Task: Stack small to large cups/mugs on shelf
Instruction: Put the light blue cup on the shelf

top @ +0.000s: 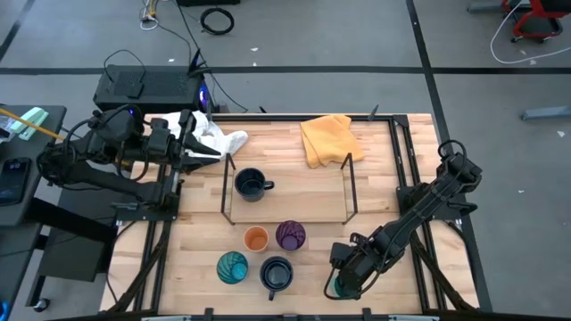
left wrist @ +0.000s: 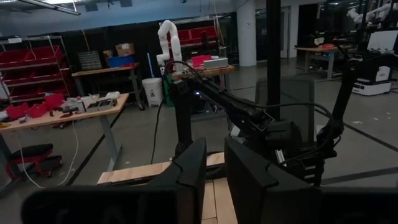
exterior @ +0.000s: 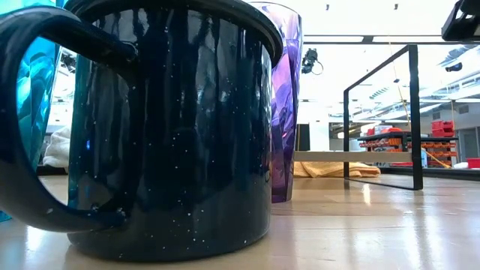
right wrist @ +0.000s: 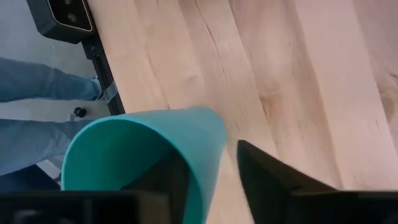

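Note:
The shelf (top: 285, 203) is a light board with black wire rails, and one navy mug (top: 252, 185) stands on it. On the table in front of it stand the orange cup (top: 256, 238), the purple tumbler (top: 290, 234), the patterned teal tumbler (top: 232, 267) and the second navy mug (top: 277, 274). That mug fills the low view (exterior: 172, 127). My right gripper (top: 343, 281) is near the table's front edge, closing on the small teal cup (right wrist: 137, 149). My left gripper (top: 192, 143) hovers slightly open and empty at the far left, by a white cloth. My right gripper is about to grip the teal cup by its rim wall (right wrist: 211, 155), one finger (right wrist: 168, 183) inside the cup and the other finger (right wrist: 273, 180) outside. The fingers come from above, slanting. The cup is not yet held; whether its base is on the table I cannot tell.
A yellow cloth (top: 328, 138) lies at the back, on the table behind the shelf. A white cloth (top: 219, 138) lies at the back left. A person's legs in jeans (right wrist: 37, 81) stand just beyond the table's near edge. Bare wood lies right of the cups.

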Motion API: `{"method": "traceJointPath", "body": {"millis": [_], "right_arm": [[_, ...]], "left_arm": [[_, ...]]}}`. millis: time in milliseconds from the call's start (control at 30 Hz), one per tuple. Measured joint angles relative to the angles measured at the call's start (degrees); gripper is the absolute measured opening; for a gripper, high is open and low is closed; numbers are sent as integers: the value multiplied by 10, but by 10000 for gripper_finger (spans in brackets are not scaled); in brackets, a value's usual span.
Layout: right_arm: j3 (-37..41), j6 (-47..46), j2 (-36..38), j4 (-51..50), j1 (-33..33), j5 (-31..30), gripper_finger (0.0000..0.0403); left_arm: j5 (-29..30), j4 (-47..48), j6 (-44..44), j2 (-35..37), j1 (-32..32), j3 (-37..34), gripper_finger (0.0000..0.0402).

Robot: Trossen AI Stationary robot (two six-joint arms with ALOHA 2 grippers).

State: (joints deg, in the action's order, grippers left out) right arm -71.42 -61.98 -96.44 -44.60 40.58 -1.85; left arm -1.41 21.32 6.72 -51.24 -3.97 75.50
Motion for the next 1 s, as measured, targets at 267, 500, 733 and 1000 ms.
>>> {"method": "traceJointPath", "body": {"millis": [267,500,733,1000], "right_arm": [[0,18,0,0,-8,4,13],[-9,40,14,-21,-29,7,5],[-89,96,36,-141,-64,-7,2],[-207,175,37,-236,-116,-60,2]], "left_arm": [[0,0,0,0,0,0,65],[0,0,0,0,0,0,65],[0,0,0,0,0,0,70],[0,-1,0,0,0,0,68]]}}
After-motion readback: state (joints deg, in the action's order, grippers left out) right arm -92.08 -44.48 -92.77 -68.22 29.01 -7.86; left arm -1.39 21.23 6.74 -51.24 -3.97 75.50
